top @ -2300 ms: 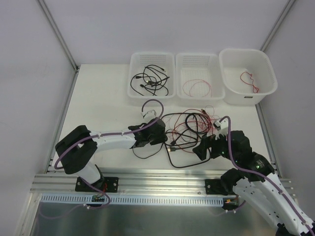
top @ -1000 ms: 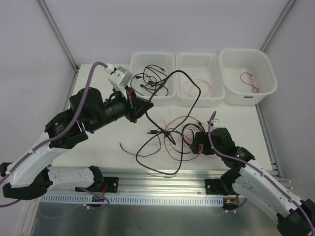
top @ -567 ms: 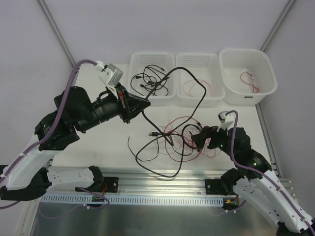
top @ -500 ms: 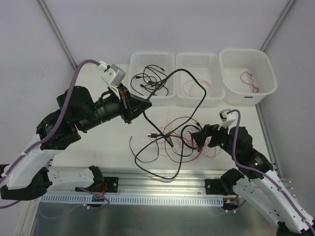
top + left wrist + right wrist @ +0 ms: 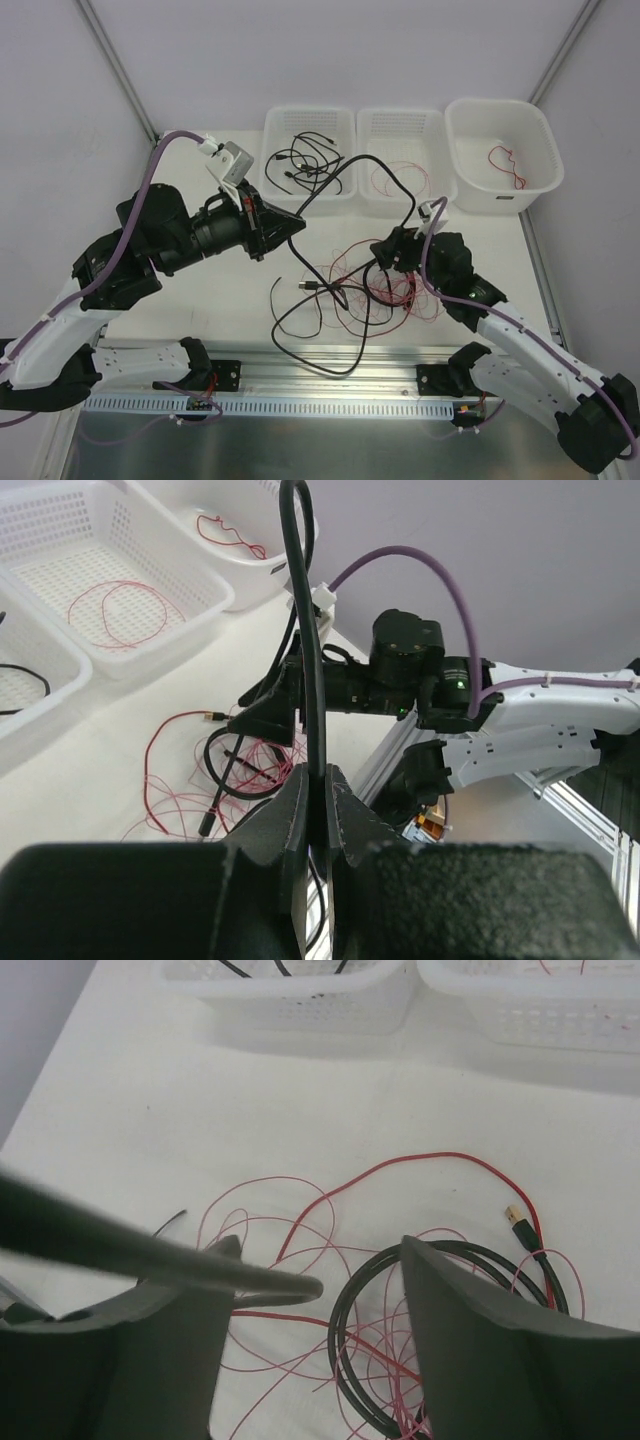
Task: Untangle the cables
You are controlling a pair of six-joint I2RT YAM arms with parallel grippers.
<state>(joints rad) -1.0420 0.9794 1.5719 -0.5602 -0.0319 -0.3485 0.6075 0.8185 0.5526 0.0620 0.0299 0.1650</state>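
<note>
Top view first: my left gripper (image 5: 297, 222) is up off the table (image 5: 190, 170), clenched on the black cable (image 5: 412, 193). That cable arcs high toward the baskets (image 5: 308, 110) and drops down to my right gripper (image 5: 386, 250). The rest of the cables sit in a knot on the table between my arms, red wires (image 5: 400, 295) laced through black loops. From up here I can't tell how my right jaws stand.

Left wrist view: my fingers (image 5: 295, 810) are pinched flat on the black cable, which rises straight out of them. Across the table I see my right arm with the cable running down to its nose. The top view shows that pinch too.

Right wrist view: here's what the other two hide. My right fingers (image 5: 470, 1330) stand apart with nothing clamped. The black cable slants in over one finger and hangs loose in the gap. Below lie a black coil (image 5: 340, 1330) and a red wire passing a black cable's gold plug (image 5: 513, 1215).

The risks, as I judge them:
- If I haul higher on the left while red wires are hooked around the cable, the whole knot could lift and cinch tighter.
- If my right jaws close carelessly, they could trap a red strand along with the cable.
- They could also miss the cable entirely, since it sits off-centre.
</note>
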